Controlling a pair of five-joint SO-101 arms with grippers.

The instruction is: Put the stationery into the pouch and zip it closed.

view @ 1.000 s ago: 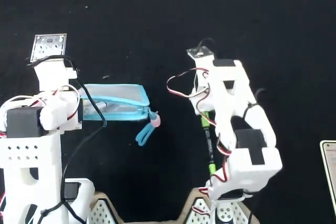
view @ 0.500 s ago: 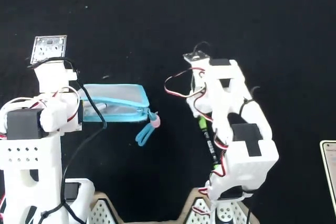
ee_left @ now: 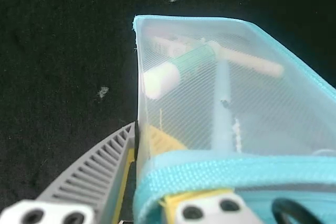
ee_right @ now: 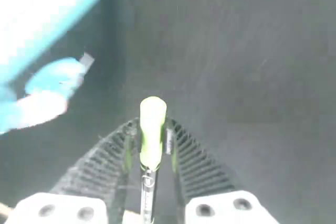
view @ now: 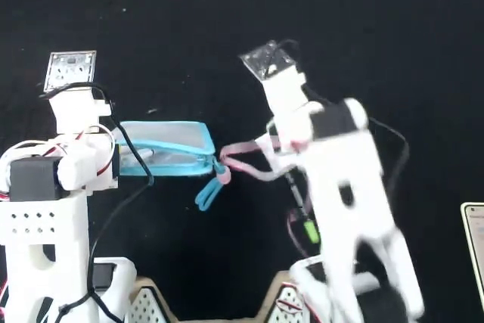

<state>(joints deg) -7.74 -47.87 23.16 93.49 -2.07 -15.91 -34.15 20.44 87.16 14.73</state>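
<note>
A translucent pouch (view: 166,147) with teal trim lies left of centre, its pink and blue pull straps (view: 215,183) trailing toward the right arm. My left gripper (ee_left: 144,135) is shut on the pouch's (ee_left: 220,103) end; a white-and-green item and other stationery show through the mesh. My right gripper (ee_right: 152,129) is shut on a black pen with a green cap (ee_right: 152,124), held above the table a short way from the pouch (ee_right: 47,9) and its straps. In the high view the pen (view: 308,228) pokes out under the blurred right arm (view: 333,156).
The table is covered in black cloth (view: 378,51). A white flat object (view: 475,251) lies at the right edge. The two arm bases stand along the front edge.
The right arm has swung up and toward the pouch with the pen in its gripper. The left arm and the pouch have stayed put.
</note>
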